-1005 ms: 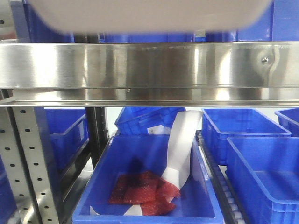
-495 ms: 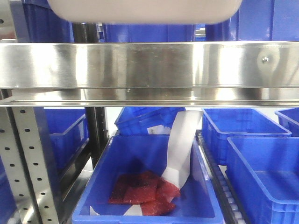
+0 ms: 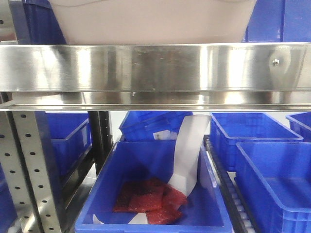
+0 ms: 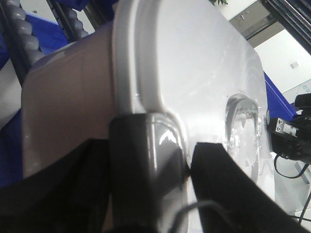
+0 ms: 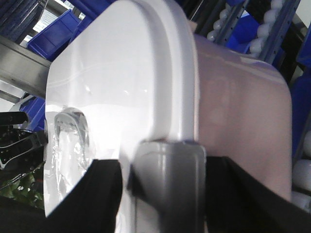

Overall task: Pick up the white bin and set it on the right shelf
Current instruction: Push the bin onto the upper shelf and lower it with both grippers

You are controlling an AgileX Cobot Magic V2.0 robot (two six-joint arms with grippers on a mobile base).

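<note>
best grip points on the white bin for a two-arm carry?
Take the white bin at the grey latch clips on its two short ends, one arm from each side. The left gripper and right gripper straddle these clips now; the projecting rim and clip give the fingers a ledge.

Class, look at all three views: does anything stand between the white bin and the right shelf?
Nothing visible does. The white bin sits directly above the right shelf rail, both grippers clamped on its rim; the shelf surface itself is hidden.

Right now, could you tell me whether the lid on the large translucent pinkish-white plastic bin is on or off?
On: the glossy white lid sits flush across the pinkish-white plastic bin.
</note>
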